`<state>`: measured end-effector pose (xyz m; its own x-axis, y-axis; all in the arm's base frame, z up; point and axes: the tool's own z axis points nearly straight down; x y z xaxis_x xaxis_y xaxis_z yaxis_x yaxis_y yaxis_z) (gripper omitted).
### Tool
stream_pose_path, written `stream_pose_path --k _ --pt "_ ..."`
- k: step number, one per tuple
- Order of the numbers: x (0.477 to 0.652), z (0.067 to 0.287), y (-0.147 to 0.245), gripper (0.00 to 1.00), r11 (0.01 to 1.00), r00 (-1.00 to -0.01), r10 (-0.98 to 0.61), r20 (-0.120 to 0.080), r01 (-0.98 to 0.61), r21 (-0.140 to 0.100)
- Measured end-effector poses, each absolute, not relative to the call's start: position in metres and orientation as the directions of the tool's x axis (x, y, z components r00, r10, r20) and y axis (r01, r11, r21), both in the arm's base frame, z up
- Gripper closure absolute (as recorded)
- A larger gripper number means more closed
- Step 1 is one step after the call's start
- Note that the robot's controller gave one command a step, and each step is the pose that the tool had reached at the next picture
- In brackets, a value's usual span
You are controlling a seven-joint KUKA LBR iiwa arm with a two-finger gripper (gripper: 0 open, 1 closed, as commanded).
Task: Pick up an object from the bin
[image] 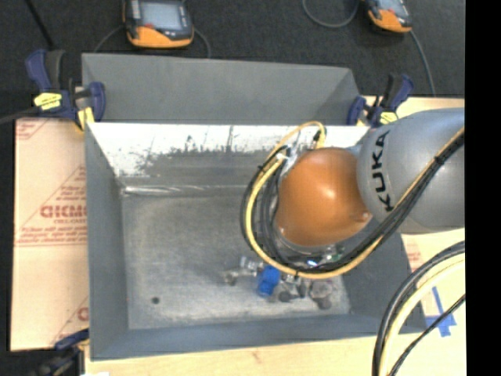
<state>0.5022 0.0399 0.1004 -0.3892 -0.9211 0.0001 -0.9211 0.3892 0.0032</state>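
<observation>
The grey metal bin [102, 233] holds a small heap by its near-right corner: a blue block [267, 282] among little grey pieces [235, 275]. The gripper [304, 269] hangs just over them beneath the orange cover [321, 194]; spread or pressed together, I cannot tell.

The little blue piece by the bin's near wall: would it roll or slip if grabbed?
The blue piece looks small and blocky, so probably light, stiff and unlikely to roll. Grey bits lie close beside it, so a push would likely nudge them. Slipperiness I cannot judge.
</observation>
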Motion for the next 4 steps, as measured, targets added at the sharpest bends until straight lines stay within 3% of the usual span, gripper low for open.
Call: stream_pose_path --k 1,2,3,4 --pt "0.557 0.157 0.039 0.00 0.314 -0.314 -0.949 -0.005 -0.949 -0.010" --pt "0.522 0.102 0.043 0.00 0.379 -0.379 -0.925 0.000 -0.925 0.005" --pt "0.547 0.092 0.039 0.00 0.013 -0.013 -1.000 -0.001 -1.000 -0.003" --pt "0.520 0.073 0.038 0.00 -0.070 0.070 -0.998 0.000 -0.997 -0.007"
